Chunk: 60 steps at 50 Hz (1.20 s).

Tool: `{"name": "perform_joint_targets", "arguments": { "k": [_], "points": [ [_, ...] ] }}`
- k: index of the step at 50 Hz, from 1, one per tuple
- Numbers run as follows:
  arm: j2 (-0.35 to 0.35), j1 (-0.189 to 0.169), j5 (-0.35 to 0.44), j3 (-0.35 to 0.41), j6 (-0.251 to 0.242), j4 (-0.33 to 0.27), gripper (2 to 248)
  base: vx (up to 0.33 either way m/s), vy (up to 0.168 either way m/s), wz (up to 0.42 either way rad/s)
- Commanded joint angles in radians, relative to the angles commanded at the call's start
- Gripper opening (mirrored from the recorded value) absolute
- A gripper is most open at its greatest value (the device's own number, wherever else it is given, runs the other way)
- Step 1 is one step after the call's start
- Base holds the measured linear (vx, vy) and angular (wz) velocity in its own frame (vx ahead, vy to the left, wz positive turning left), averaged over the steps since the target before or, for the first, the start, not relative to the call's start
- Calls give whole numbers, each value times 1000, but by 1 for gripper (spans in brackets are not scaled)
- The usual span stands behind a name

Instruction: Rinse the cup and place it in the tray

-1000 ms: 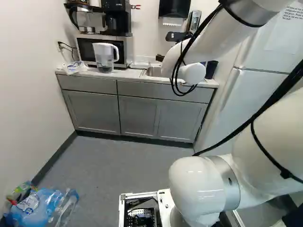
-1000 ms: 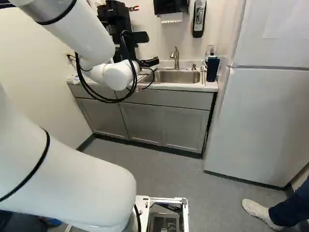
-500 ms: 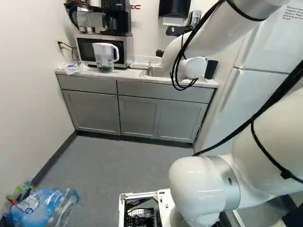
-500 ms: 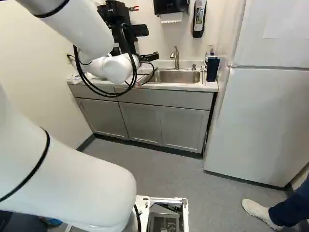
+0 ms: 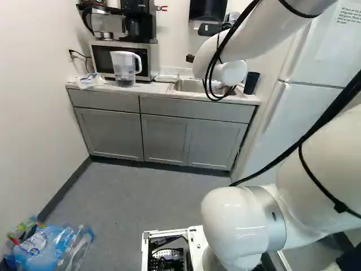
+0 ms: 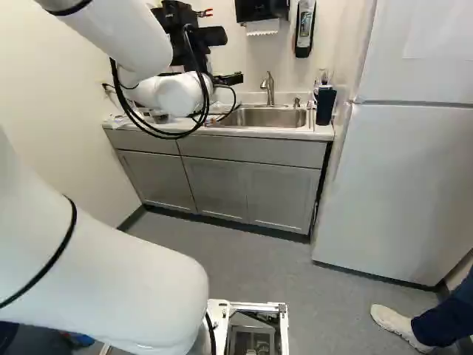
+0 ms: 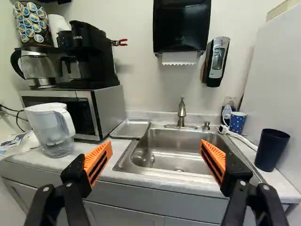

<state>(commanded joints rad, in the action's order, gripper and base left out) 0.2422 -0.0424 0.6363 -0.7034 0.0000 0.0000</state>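
Counter (image 7: 282,182) has dark cup (image 7: 271,153), likely target, beside sink (image 7: 176,149), tray (image 7: 130,128) across; tool (image 7: 156,143) spread wide, empty, should straddle cup squarely before squeezing gently.

The left base view looks from behind the arm (image 5: 240,220), on its left, ahead and down across floor (image 5: 146,192) to the worktop (image 5: 149,88); set well back. The right base view faces likewise from the arm's right, taking in the worktop's right end and refrigerator (image 6: 399,177). The wrist view, nearest, faces the wall (image 7: 136,70) over the worktop's front edge. All share the sink (image 7: 178,150), seemingly part-hidden in the left base view.
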Motion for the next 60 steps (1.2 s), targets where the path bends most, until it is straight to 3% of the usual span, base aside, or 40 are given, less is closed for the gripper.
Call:
{"name": "perform_joint_targets", "arguments": {
  "k": [40,60],
  "points": [
    [-12,1,-80,-93,0,0,247,0,0,0],
    [-15,1,-83,-109,0,0,247,0,0,0]
  ]
}}
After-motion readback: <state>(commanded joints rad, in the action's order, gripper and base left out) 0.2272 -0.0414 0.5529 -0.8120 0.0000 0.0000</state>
